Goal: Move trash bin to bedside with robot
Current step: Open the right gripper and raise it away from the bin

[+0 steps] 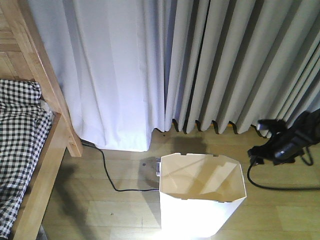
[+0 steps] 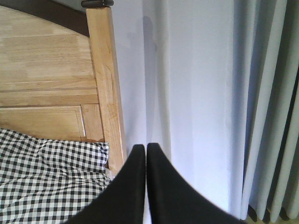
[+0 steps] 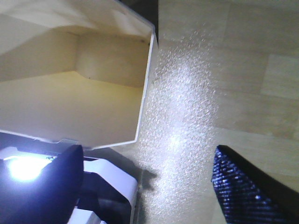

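Observation:
The white trash bin (image 1: 202, 216) stands upright on the wood floor at the bottom centre, its cream inside showing. It is a short way right of the bed's wooden frame (image 1: 51, 150) and its checked bedding (image 1: 20, 131). My right arm (image 1: 286, 143) hangs over the floor to the right of the bin. In the right wrist view my right gripper (image 3: 148, 151) is open over bare floor, just outside the bin's rim (image 3: 147, 70), with nothing between its fingers. My left gripper (image 2: 145, 147) is shut and empty, facing the bed post (image 2: 105, 79) and the bedding (image 2: 46, 179).
Grey and white curtains (image 1: 200, 60) hang to the floor behind the bin. A loose black cable (image 1: 112, 182) runs across the floor between the bed and the bin. The robot's white base with a bright light (image 3: 28, 168) lies close below the bin.

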Robot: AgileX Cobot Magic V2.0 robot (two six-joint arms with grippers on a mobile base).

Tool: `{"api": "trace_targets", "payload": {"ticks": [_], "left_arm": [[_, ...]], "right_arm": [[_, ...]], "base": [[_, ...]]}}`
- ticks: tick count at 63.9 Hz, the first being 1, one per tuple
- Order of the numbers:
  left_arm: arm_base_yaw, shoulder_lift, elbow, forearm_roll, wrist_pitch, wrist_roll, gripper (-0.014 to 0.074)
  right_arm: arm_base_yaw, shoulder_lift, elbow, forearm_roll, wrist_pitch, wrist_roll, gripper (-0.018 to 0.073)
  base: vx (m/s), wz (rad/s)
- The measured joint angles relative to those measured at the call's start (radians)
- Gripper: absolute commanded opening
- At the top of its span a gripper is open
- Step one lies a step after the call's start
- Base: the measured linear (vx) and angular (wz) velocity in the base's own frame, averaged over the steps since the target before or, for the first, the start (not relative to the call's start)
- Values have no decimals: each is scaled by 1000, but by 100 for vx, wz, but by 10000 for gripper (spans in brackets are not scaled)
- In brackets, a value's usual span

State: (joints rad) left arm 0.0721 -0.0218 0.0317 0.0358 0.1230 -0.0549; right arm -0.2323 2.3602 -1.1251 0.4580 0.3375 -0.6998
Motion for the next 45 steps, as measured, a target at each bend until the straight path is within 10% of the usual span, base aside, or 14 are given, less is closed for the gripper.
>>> {"api": "trace_targets", "payload": {"ticks": [45], "left_arm": [[0,0,0,0,0,0,-6]], "right_arm": [[0,-1257,381,-15,56,-30,545]], "base": [[0,0]]}}
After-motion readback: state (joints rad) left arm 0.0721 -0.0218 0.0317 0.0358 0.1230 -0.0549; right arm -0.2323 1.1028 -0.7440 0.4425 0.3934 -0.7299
